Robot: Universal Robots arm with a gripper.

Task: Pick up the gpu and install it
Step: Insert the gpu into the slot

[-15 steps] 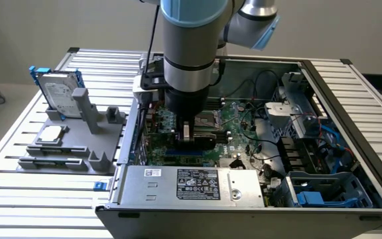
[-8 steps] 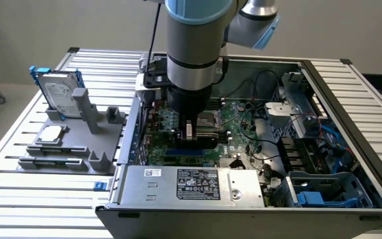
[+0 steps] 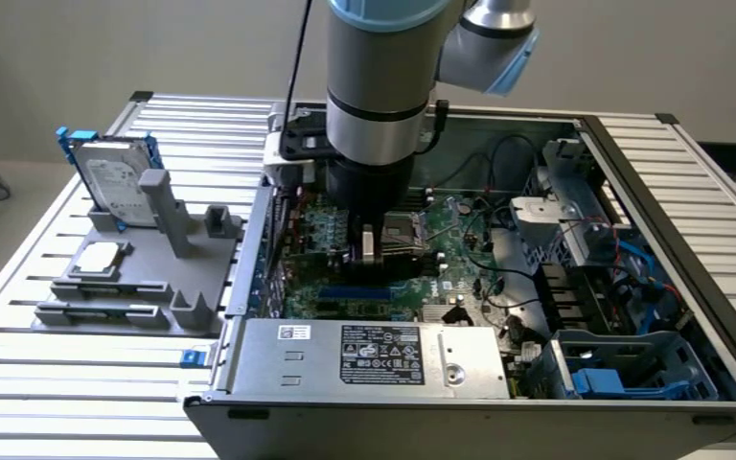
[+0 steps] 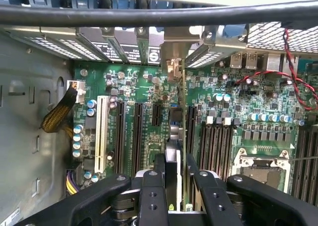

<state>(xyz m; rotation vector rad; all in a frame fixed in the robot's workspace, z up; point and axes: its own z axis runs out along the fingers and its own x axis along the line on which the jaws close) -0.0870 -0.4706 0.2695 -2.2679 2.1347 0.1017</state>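
The arm (image 3: 375,77), a smooth grey tube with pale blue joint caps, reaches straight down into the open computer case (image 3: 675,192). In the wrist view the black gripper (image 4: 175,161) is clenched on the gpu (image 4: 175,136). The thin card stands on edge, upright between the fingers (image 4: 160,166), over the black slots of the green motherboard (image 4: 248,102). Its silver bracket (image 4: 172,62) sits up against the row of perforated metal slot covers at the case wall.

The box-shaped power supply (image 3: 342,359) at the near side of the case carries a white sticker and a black one. The print on both is too small to read, and so are the labels under the slot covers.

A long white slot (image 4: 102,131) stands beside the black ones, and a square silver-framed processor socket (image 4: 261,169) lies further along the board.

At the exterior view's left, a grey plastic fixture (image 3: 126,287) on the ribbed metal table (image 3: 35,383) holds a silver hard drive (image 3: 115,182) in a blue frame and a small square chip (image 3: 100,257).
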